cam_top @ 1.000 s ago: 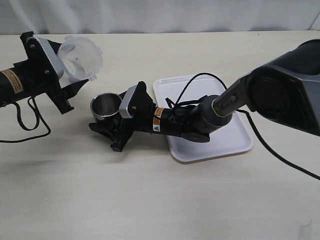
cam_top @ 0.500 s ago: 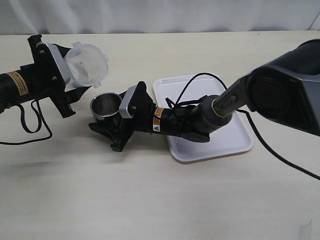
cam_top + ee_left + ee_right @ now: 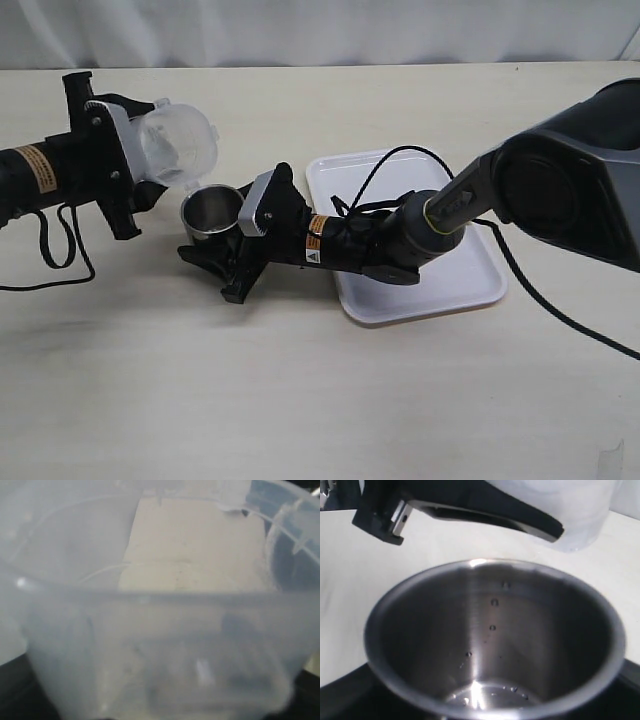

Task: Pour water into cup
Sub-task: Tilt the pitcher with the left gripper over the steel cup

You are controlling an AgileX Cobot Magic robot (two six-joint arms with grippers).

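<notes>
Cup (image 3: 210, 212) pour looks underway: beaker (image 3: 182, 140) tipped just above right gripper (image 3: 212, 228).
Left gripper (image 3: 150, 150) pinches beaker, right pinches cup. Next, likely tilt more.

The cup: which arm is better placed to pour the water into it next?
Left. The left gripper holds the translucent beaker tilted just above the cup; the right gripper is occupied gripping the cup itself.

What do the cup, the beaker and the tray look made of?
The cup: apparently stainless steel, shiny grey wall with bright streaked highlights. The beaker: translucent milky plastic by its look; the table shows blurred through it. The tray: smooth white, slightly glossy, probably plastic, though the pictures leave that open.
</notes>
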